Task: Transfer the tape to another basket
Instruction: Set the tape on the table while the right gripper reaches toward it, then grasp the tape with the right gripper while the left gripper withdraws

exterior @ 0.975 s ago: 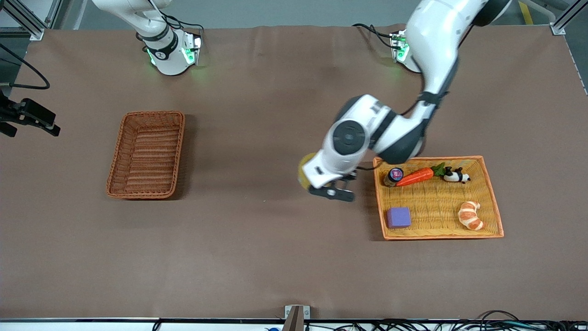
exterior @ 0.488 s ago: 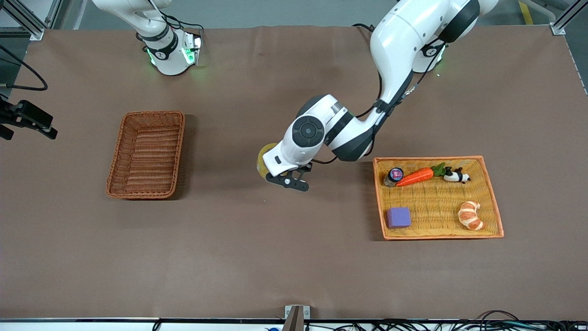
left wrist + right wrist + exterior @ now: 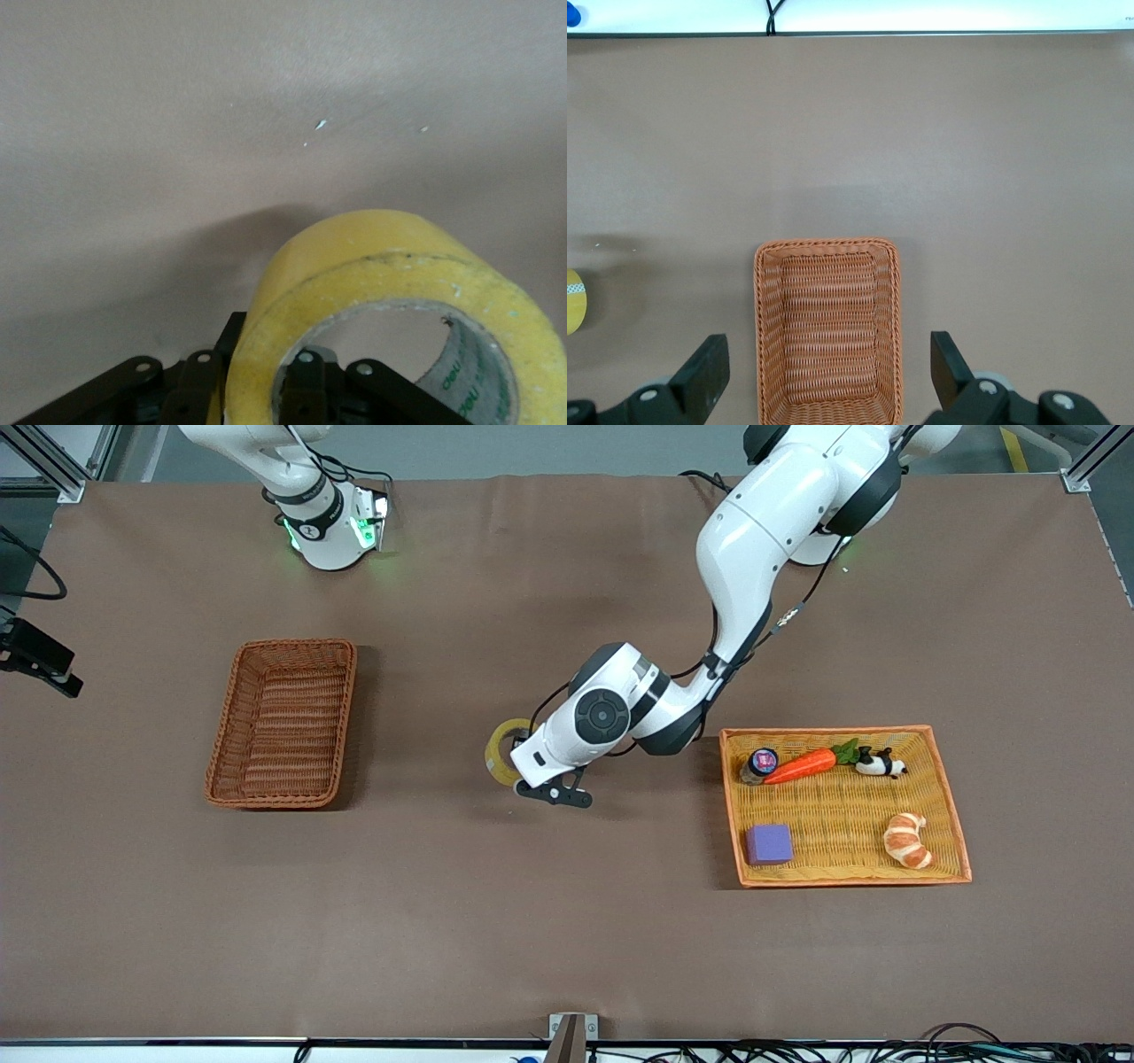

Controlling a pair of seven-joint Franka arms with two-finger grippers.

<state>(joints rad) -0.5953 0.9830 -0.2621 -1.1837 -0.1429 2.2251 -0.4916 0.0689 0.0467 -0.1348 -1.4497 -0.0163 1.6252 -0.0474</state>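
Tape [image 3: 503, 751] clamped between left jaws.

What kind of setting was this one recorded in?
Likely a robotics lab bench: a brown-covered table framed by aluminium rails, loose cables along its edge, and toy props in a yellow tray.

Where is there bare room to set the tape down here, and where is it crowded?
The left gripper holds the tape over bare table between the basket and the yellow tray. The basket's floor is free. The tray is crowded: jar, carrot, panda, purple block, croissant. The right gripper waits above the basket.
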